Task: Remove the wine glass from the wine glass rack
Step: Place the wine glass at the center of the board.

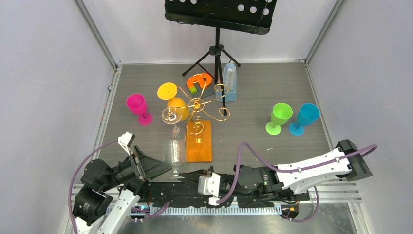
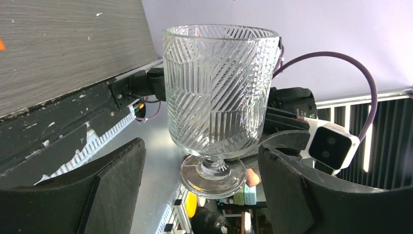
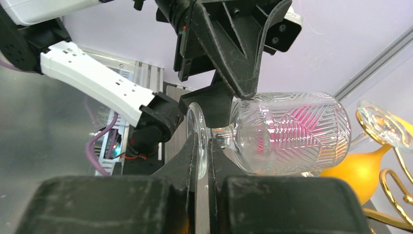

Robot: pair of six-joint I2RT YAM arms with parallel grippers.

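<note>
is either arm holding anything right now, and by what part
The right end effector pinches the clear wine glass by the edge of its round foot. The left end effector stands open around the stem, not gripping.

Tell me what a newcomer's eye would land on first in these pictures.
The clear ribbed wine glass by the near edge of the table: the right gripper pinches its foot while the open left gripper flanks its stem. Behind it, mid-table, stands the gold wire rack on an orange base. A pink glass to its left and a green glass and a blue glass to its right add bright colour.
</note>
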